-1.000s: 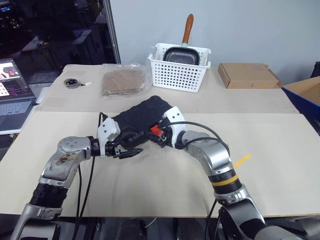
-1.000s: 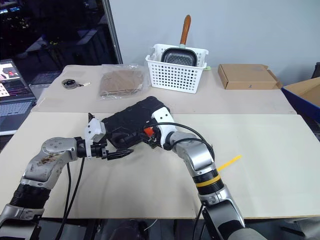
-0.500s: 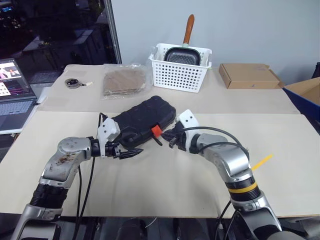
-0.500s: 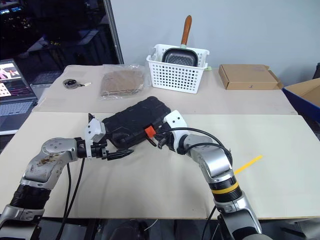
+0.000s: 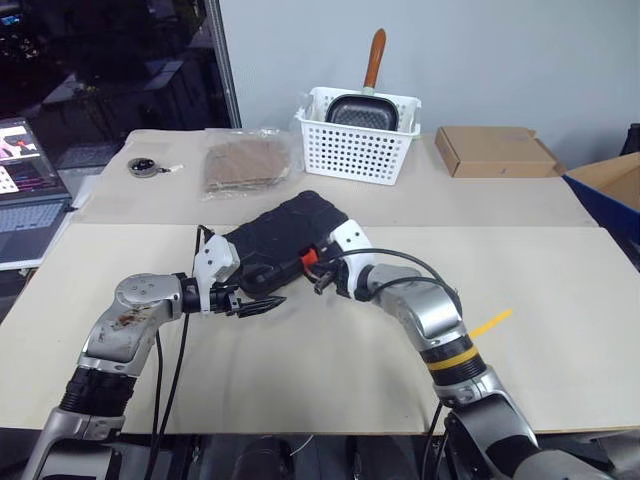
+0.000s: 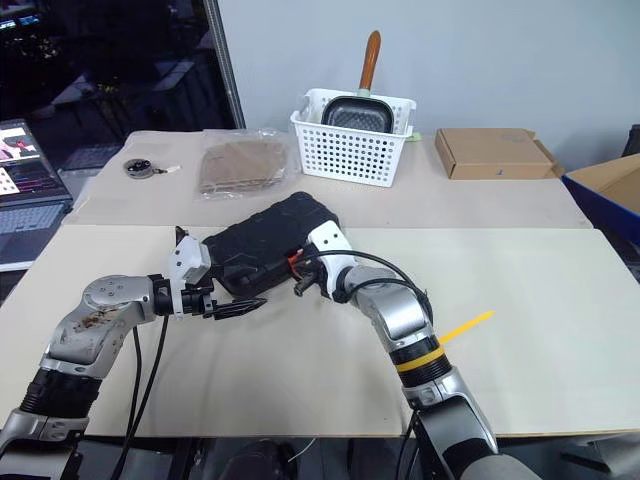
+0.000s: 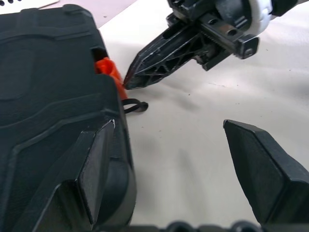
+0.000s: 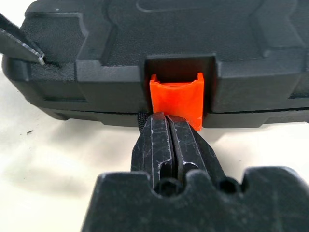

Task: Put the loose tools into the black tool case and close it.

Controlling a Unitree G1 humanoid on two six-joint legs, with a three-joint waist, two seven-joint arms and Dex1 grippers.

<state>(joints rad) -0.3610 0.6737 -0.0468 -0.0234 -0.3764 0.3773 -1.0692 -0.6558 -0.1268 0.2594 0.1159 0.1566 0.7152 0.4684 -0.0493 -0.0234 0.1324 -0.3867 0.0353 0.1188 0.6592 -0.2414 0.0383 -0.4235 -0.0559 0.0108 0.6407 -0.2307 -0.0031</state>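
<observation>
The black tool case (image 5: pixel 285 238) lies shut on the table, its red-orange latch (image 8: pixel 175 98) on the near edge. My right gripper (image 8: pixel 169 123) is shut, holding nothing, with its tips pressed against the lower lip of the latch. The left wrist view shows the same contact, the right gripper (image 7: pixel 133 79) meeting the latch (image 7: pixel 108 71). At the case's near left corner my left gripper (image 7: pixel 169 124) stands open, one finger (image 7: pixel 96 164) lying against the case wall and the other over bare table. The loose tools are out of view.
A white perforated basket (image 5: pixel 352 150) with a pan stands behind the case. Beside it are a flat cardboard box (image 5: pixel 495 150) and a wrapped brown packet (image 5: pixel 245 165). A dark disc with a cord (image 5: pixel 145 166) and a laptop (image 5: pixel 25 200) sit at the left. A yellow strip (image 5: pixel 485 322) lies at the right.
My right gripper left the latch, swung out to the right, then came back and shut with its tips on the latch. The left arm and the case kept still.
</observation>
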